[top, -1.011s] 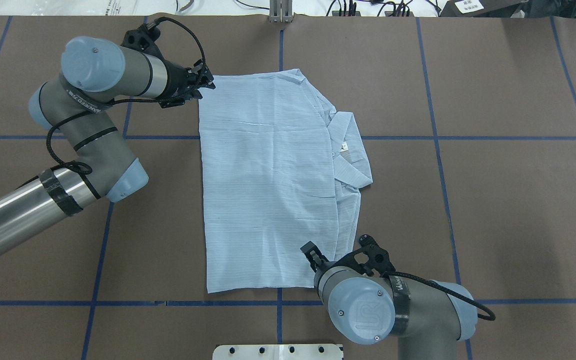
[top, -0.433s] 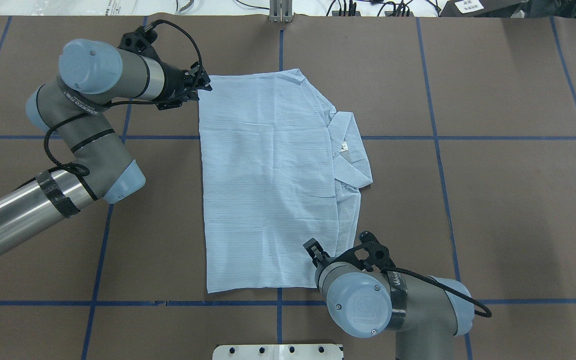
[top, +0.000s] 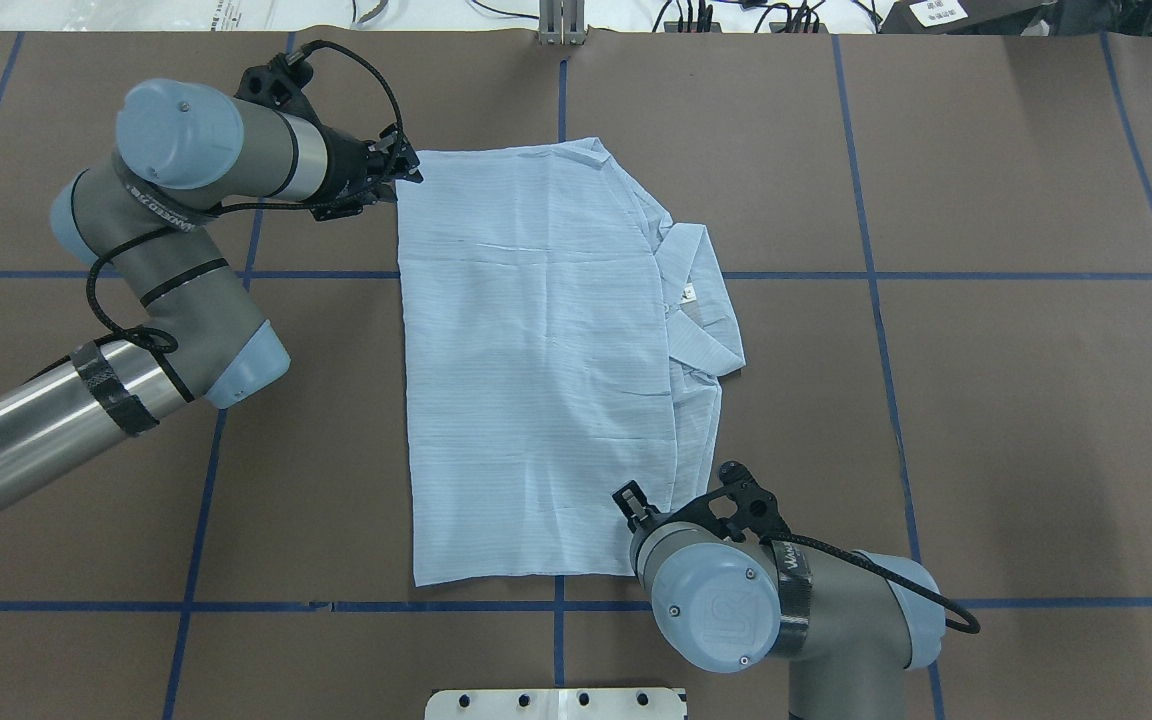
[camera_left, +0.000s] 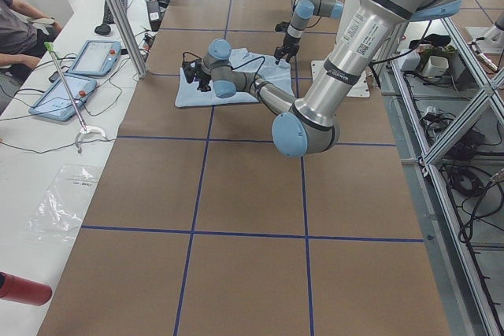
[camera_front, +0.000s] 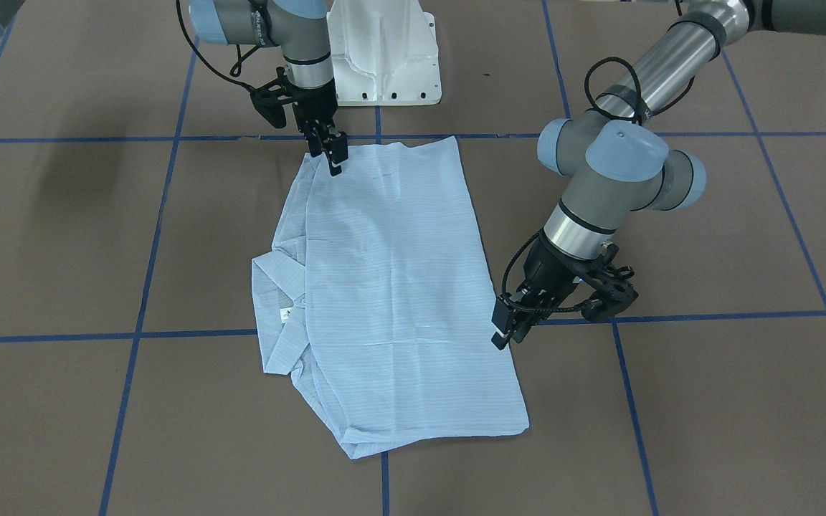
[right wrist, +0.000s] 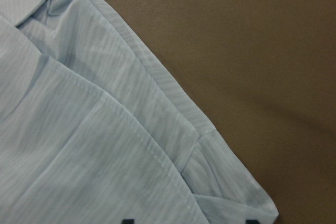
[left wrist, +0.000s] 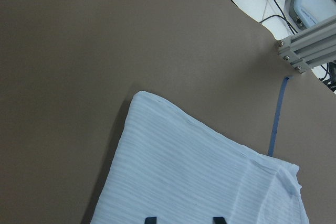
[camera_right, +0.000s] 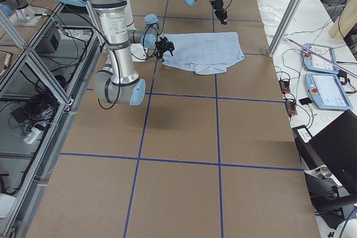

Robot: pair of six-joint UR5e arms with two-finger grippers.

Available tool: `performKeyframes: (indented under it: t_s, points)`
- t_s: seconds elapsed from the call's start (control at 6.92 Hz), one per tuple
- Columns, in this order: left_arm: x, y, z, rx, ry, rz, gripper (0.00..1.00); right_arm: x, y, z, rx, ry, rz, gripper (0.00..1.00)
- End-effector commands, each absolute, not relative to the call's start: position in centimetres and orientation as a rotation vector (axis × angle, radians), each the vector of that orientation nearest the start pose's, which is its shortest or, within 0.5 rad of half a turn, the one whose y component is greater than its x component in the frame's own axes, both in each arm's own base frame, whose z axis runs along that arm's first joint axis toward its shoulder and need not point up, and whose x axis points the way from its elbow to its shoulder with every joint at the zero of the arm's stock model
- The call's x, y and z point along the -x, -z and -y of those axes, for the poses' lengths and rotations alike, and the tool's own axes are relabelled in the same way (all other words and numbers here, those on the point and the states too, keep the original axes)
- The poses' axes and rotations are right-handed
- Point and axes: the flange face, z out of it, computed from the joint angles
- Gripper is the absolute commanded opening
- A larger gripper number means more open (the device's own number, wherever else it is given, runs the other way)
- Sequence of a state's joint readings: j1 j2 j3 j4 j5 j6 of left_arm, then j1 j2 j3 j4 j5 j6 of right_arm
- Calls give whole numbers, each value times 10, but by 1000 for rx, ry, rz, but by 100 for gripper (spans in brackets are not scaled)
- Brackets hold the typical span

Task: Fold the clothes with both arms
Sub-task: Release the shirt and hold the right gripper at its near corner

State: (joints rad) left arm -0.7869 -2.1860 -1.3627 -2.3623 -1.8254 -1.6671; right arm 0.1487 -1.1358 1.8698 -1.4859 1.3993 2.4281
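1. Thin pale-blue, finely striped button-up shirt (top: 536, 370): lies flat near the middle of the brown paper-covered table (top: 986, 420), which is marked with blue tape lines. It is folded into a rough rectangle whose long sides run from the robot's edge toward the far edge.
2. Shirt collar (top: 704, 300) with a small white neck tag (top: 687, 291): sticks out from the rectangle's long side on the robot's right. Layered cloth edges show beside it.
3. Black two-finger left gripper (top: 404, 182), on a silver-grey arm with light-blue joint caps (top: 186, 130): sits over the shirt's long left edge, near its far corner. In the left wrist view its two dark fingertips (left wrist: 150, 220) stand apart, with striped cloth below and ahead of them and nothing clamped. Whether they touch the cloth cannot be told.
4. Black two-finger right gripper (camera_front: 336, 159): points down at the shirt's near corner on the robot's right. In the right wrist view its fingertips (right wrist: 127, 221) stand apart, close over the layered hems, and nothing is gripped. Contact cannot be told.
5. White pedestal base (camera_front: 384, 57): stands at the robot's edge of the table, apart from the shirt's near short side.
6. Seated person (camera_left: 16, 21): at a white bench beyond the table's far edge, beside two flat handheld control panels (camera_left: 94, 57).
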Motion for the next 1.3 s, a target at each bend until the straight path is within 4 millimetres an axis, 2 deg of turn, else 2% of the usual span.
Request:
performKeyframes:
  t_s: [0.0, 0.14, 0.29, 0.43, 0.72, 1.16]
  points:
    - [-440, -296, 594, -197, 619, -1219, 47, 581, -280, 239, 138, -1021, 851, 44]
    - [-440, -296, 594, -197, 619, -1219, 47, 578, -277, 238, 136, -1021, 843, 46]
    - [-440, -296, 594, -197, 619, -1219, 47, 569, -267, 237, 140, -1018, 846, 55]
    - [-440, -297, 594, -196, 619, -1218, 47, 566, -264, 235, 140, -1016, 836, 75]
    - [-440, -297, 594, -196, 619, -1218, 47, 569, -267, 232, 139, -1012, 825, 93]
    - [-440, -296, 594, -197, 621, -1219, 47, 574, -271, 230, 139, -1011, 817, 95]
